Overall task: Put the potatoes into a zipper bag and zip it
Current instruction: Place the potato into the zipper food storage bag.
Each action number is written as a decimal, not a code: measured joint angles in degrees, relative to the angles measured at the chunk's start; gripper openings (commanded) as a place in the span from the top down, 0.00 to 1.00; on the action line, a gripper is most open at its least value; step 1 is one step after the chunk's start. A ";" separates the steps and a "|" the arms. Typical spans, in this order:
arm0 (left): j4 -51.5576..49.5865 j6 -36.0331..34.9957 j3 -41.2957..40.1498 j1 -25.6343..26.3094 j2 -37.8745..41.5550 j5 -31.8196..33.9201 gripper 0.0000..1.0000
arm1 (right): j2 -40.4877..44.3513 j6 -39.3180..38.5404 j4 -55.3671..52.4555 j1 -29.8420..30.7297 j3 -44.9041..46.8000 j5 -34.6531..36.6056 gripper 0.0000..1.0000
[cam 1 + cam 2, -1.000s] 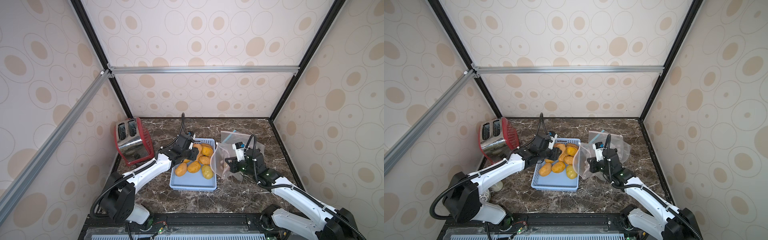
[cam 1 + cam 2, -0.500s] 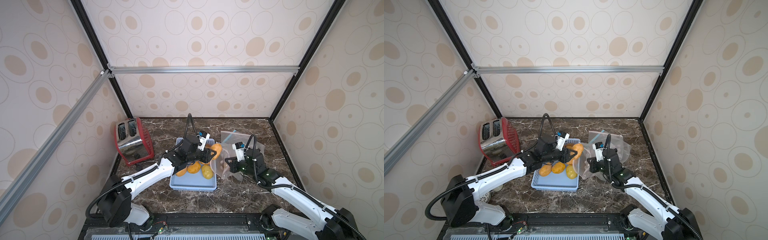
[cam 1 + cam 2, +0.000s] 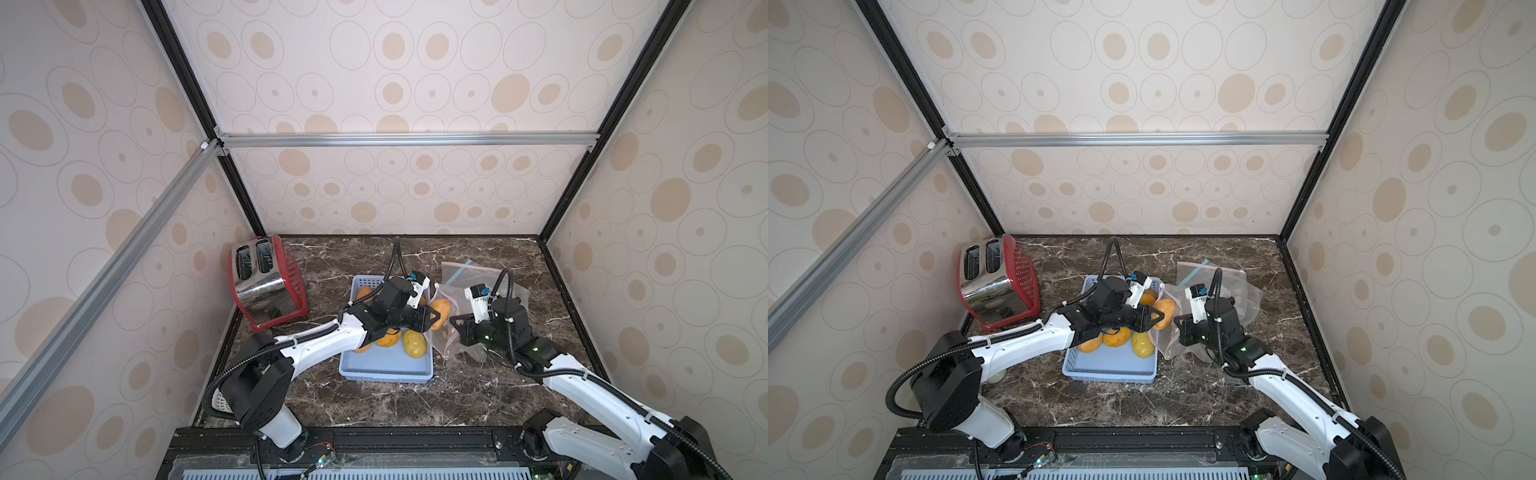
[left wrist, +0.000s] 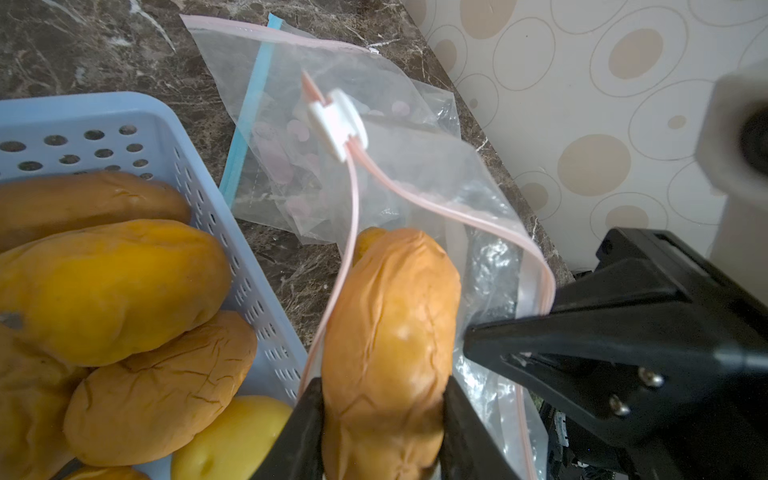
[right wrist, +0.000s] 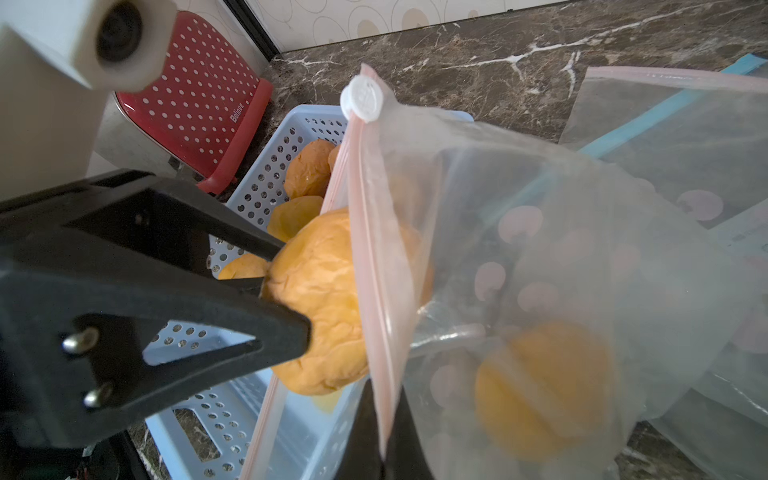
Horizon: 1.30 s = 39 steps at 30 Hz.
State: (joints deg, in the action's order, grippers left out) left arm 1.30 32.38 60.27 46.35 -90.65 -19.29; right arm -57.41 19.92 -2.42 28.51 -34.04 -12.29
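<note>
holding a wrinkled orange potato [image 4: 386, 332] by its sides, the left gripper [image 4: 382, 419] has both fingers pressed tight on it at the mouth of the zipper bag [image 4: 490, 232]. the potato's far end sits between the two pink zipper tracks; in the right wrist view part of it is past the rim and part is outside.

right gripper [image 5: 384, 440]: clamped flat on the bag's rim with no gap between the jaws, holding the mouth up and spread. the white slider [image 5: 362, 99] sits at the far end of the track.

a second potato [image 5: 540, 386] is inside the bag, low down, blurred through the plastic.

loose potatoes [image 4: 112, 291] are piled in the blue basket [image 3: 386, 368], touching each other, at least five countable from the left wrist view. one is yellower than the rest. the basket stands on the marble table [image 3: 415, 399], just beside the bag, on the left arm's side.

spare bag [image 3: 482, 274] with a blue strip lies flat behind the held one. red toaster [image 3: 266, 282] is in the far left corner, well apart.
</note>
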 measured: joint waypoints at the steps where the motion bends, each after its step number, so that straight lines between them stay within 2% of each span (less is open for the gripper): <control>1: 0.00 0.00 0.02 0.04 -0.13 0.00 0.58 | 0.00 0.00 0.00 0.00 0.00 -0.15 1.00; 5: -0.55 0.00 1.46 0.11 -1.64 0.35 0.53 | 0.00 0.07 -0.02 0.00 -0.02 -1.86 1.00; 9: -1.53 0.00 5.29 0.11 -4.42 1.01 0.53 | 0.00 0.35 -0.92 0.00 -0.55 -4.24 1.00; 16: -2.47 0.68 9.44 0.13 -7.17 2.54 0.52 | -0.04 1.40 -6.73 0.00 -6.25 -7.56 1.00; 21: -1.05 2.43 11.26 0.20 -10.27 2.23 0.45 | -0.20 2.99 -9.79 0.00 -7.87 -8.70 1.00; 26: -0.55 3.32 13.11 0.59 -13.62 1.11 0.30 | -0.44 3.48 -14.08 0.00 -9.57 -6.78 1.00; 33: -1.25 2.69 13.84 1.20 -13.64 0.85 0.27 | 0.94 3.63 -16.94 -0.13 -9.66 -2.58 1.00; 39: -5.25 -0.90 13.46 1.44 -6.67 3.30 0.23 | 2.51 2.47 -17.51 -0.17 -9.31 1.55 1.00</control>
State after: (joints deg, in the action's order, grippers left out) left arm -3.95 31.48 73.73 47.79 -97.32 -15.99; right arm -54.89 22.39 -19.92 28.34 -43.35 -10.74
